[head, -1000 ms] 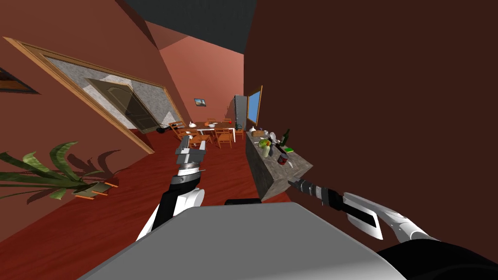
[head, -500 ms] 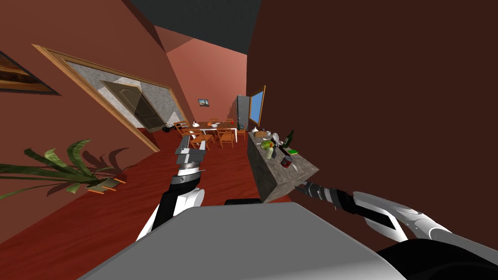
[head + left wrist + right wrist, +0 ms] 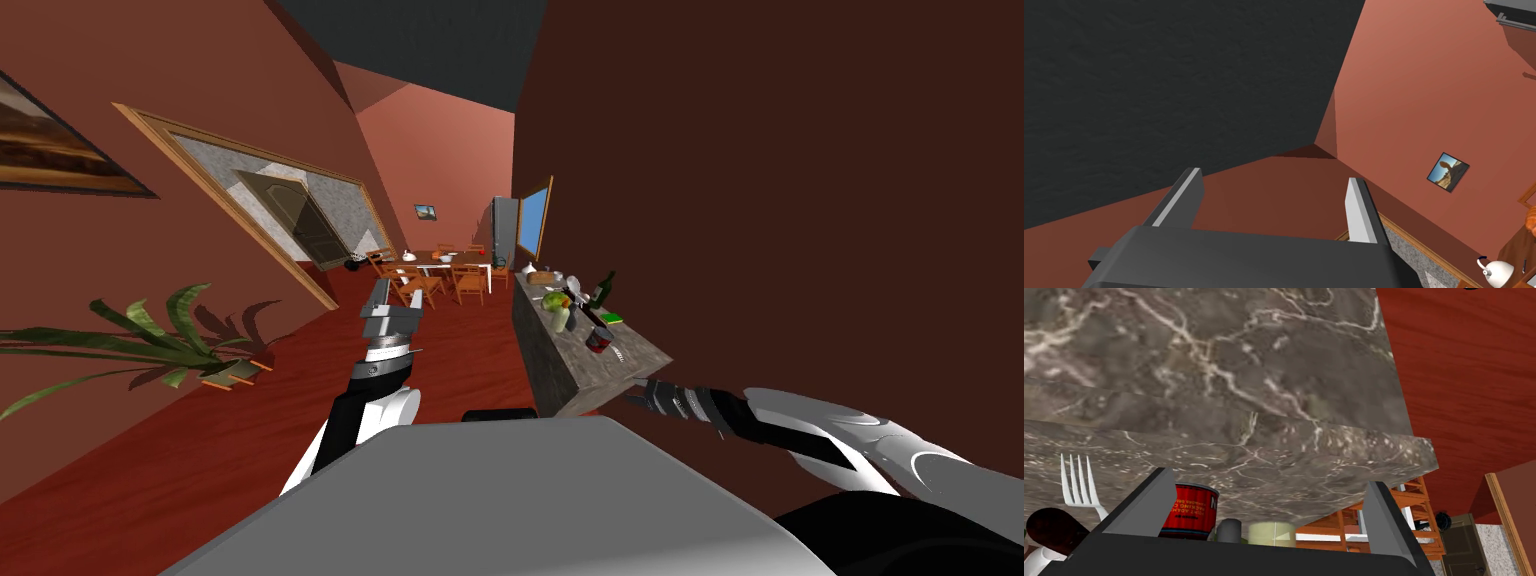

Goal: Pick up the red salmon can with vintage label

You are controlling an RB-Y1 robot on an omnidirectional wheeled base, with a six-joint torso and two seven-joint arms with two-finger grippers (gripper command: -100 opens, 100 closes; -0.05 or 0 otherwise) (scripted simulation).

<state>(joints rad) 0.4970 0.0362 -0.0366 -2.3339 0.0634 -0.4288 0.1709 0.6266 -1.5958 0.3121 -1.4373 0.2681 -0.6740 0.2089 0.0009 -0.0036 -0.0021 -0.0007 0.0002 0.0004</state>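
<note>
The red can (image 3: 598,340) with a printed label stands on the grey marble counter (image 3: 575,365), near its close end along the right wall. In the right wrist view the red can (image 3: 1191,510) sits just past the counter's edge (image 3: 1234,458), close beside one finger (image 3: 1151,500). My right gripper (image 3: 1269,480) is open and holds nothing. In the head view the right gripper (image 3: 636,392) hangs at the counter's near corner, short of the can. My left gripper (image 3: 392,300) is raised over the floor, and the left gripper (image 3: 1274,177) is open and empty.
A white fork (image 3: 1078,483), a pale green jar (image 3: 1271,534) and a small grey cylinder (image 3: 1229,530) stand around the can. Farther along the counter are a green bottle (image 3: 602,288) and fruit (image 3: 553,300). A dining table with chairs (image 3: 445,275) lies ahead, a plant (image 3: 150,340) on the left.
The head view has swung, so the whole room has shifted rightward in it. My right arm has sunk a little lower and to the right at the counter's near corner. The left arm holds still.
</note>
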